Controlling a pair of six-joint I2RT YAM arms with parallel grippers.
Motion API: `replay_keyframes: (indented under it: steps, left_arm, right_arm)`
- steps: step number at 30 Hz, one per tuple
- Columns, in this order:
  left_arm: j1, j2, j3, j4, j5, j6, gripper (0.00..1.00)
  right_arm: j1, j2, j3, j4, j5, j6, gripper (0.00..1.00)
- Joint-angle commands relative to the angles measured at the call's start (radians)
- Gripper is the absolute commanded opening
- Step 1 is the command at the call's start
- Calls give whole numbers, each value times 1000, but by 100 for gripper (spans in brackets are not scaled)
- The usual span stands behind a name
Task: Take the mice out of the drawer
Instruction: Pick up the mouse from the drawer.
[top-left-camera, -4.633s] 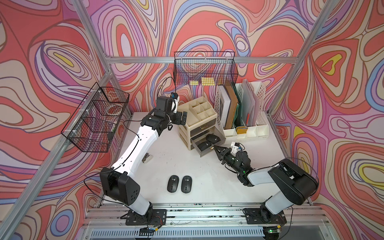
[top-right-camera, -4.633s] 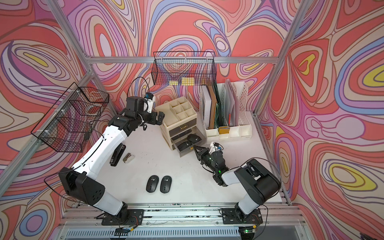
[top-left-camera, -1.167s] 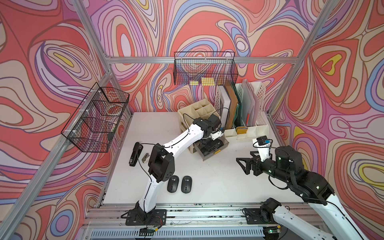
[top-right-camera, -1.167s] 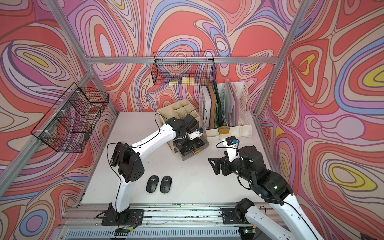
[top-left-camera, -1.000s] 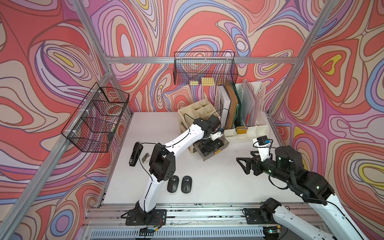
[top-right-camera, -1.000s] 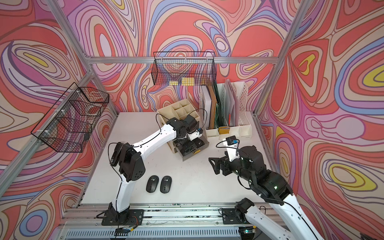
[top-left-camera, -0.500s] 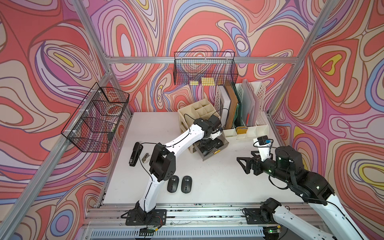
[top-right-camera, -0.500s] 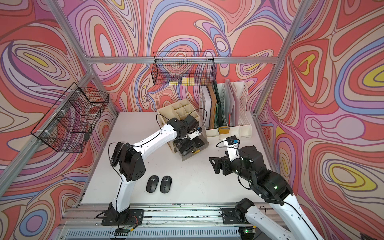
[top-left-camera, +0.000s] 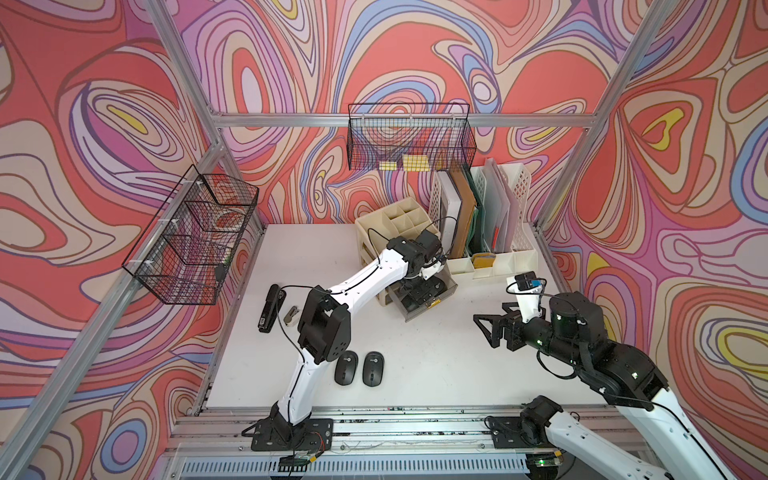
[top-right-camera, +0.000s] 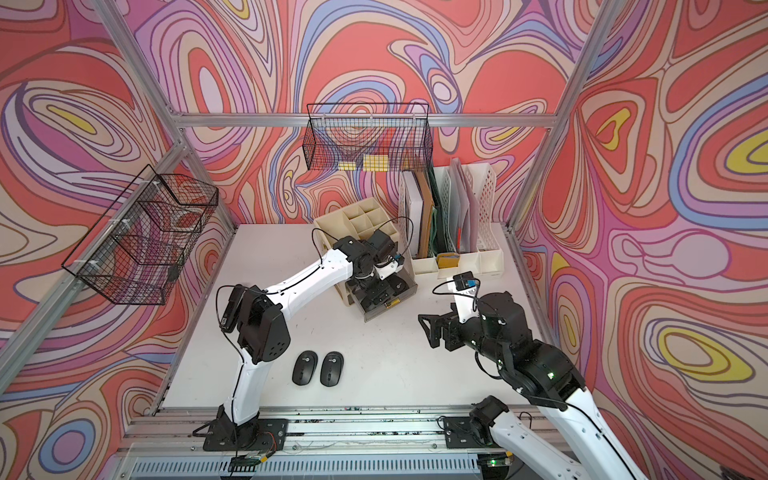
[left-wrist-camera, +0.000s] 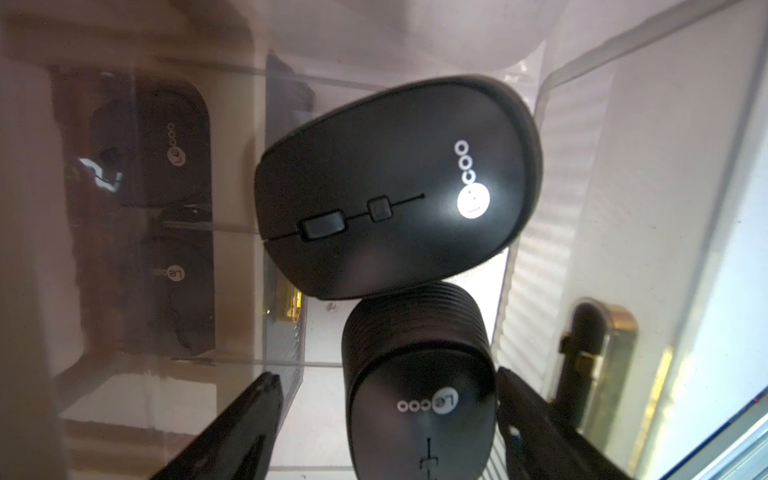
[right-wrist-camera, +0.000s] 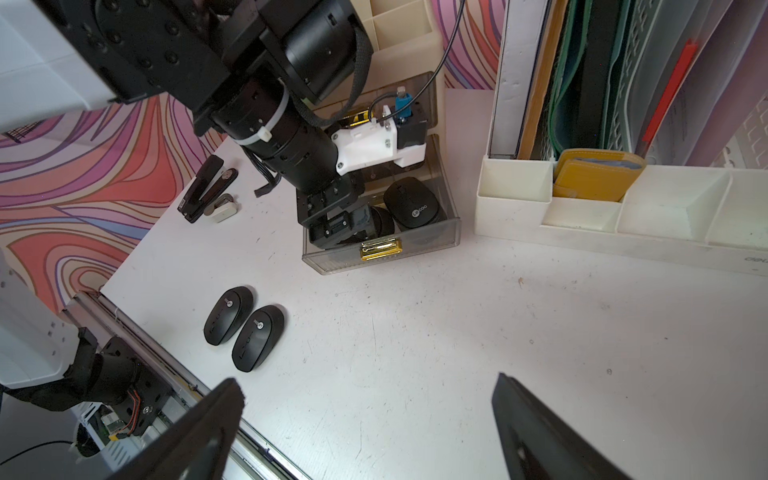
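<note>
Left claw (left-wrist-camera: 386, 378) is reaching down into the pulled-out drawer (right-wrist-camera: 428, 245). Its jaws are standing wide on either side of a mouse (left-wrist-camera: 419, 399), with a gap showing on one side, so it is not gripping; a second mouse (left-wrist-camera: 395, 187) is lying crosswise just beyond it. Right claw (right-wrist-camera: 368, 382) is hovering above the desk (top-left-camera: 436, 353), well apart from the drawer, jaws spread wide and holding nothing, while two more mice (top-left-camera: 346, 368) are lying side by side near the desk's front edge.
</note>
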Motion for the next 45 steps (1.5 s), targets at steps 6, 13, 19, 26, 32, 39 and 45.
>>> replay_keyframes:
  steps: [6, 13, 19, 26, 32, 39, 45]
  left_arm:
    - [10, -3, -24, 22, -100, -49, 78]
    - [10, -69, -49, 78, -157, -79, 76]
    - [10, -102, -46, 80, -106, -93, 77]
    - [10, -102, -41, 66, -10, -140, 83]
    - [10, -86, -53, 67, -18, -194, 81]
    - [7, -81, -101, 89, -72, -270, 81]
    - [-7, -68, -121, 85, -124, -312, 80]
  right_arm:
    - [2, -17, -12, 19, 14, 11, 98]
    - [3, -17, -13, 18, 15, 12, 98]
    - [2, -16, -18, 22, 16, 15, 98]
    - [3, -18, -22, 24, 12, 17, 98]
    - [3, -19, -23, 25, 13, 17, 98]
    - [2, -19, -19, 24, 12, 13, 98]
    - [2, -10, -17, 25, 13, 9, 98]
